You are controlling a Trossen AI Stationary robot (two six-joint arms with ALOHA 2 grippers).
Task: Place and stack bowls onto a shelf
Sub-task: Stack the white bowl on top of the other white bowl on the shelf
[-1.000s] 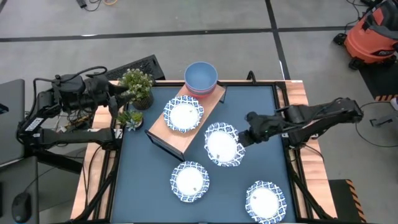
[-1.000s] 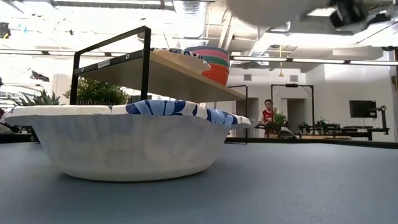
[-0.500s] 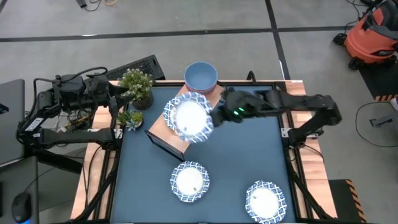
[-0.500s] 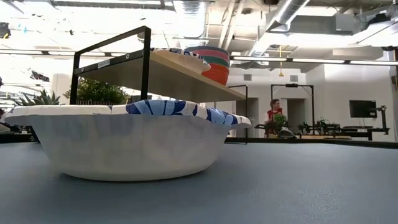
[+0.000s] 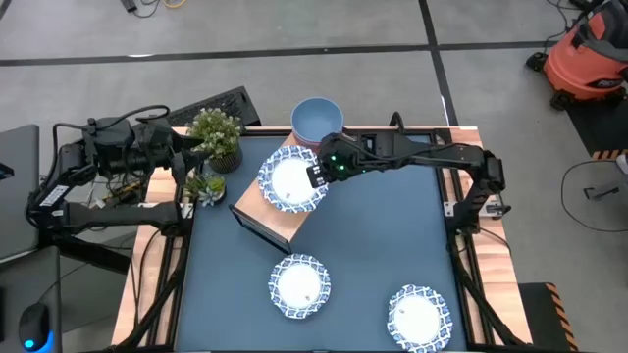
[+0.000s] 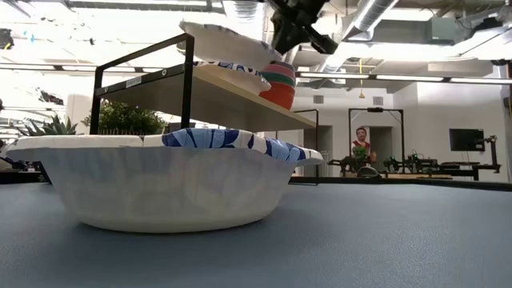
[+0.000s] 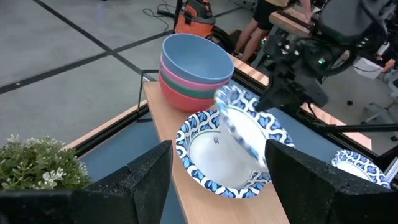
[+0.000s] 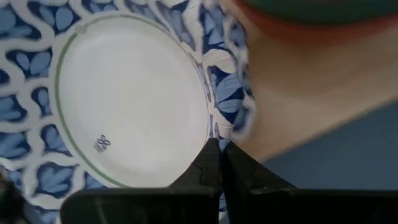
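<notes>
Hiding most of the patterned bowl on the shelf from above in the high view, the held patterned bowl, merging with the one directly below. Showing apart only in the low view and left wrist view: held bowl tilted, hanging just over the resting one, not yet nested. Pinching its blue-and-white rim between nearly closed fingers of the right gripper (image 5: 316, 175), reaching over the shelf (image 5: 270, 218) from the far right side. Showing plainly at the rim in the right wrist view, the gripper's dark fingers, closed together.

Sitting at the shelf's far end, a stack of plain small bowls (image 7: 194, 71): light blue on top, pink, green, red below, smooth and matte, deep and round. Lying on the dark blue tabletop, two more shallow patterned bowls, one near the middle front (image 5: 299, 284), one at the front right (image 5: 418, 316), glossy white centres, scalloped rims. Filling the low view's foreground, the near bowl's white outer wall.

Waiting off the table's left edge, the left gripper (image 5: 186, 162), beside small potted plants (image 5: 216, 137); fingers spread wide in its wrist view. Light wood board, dark metal frame.
</notes>
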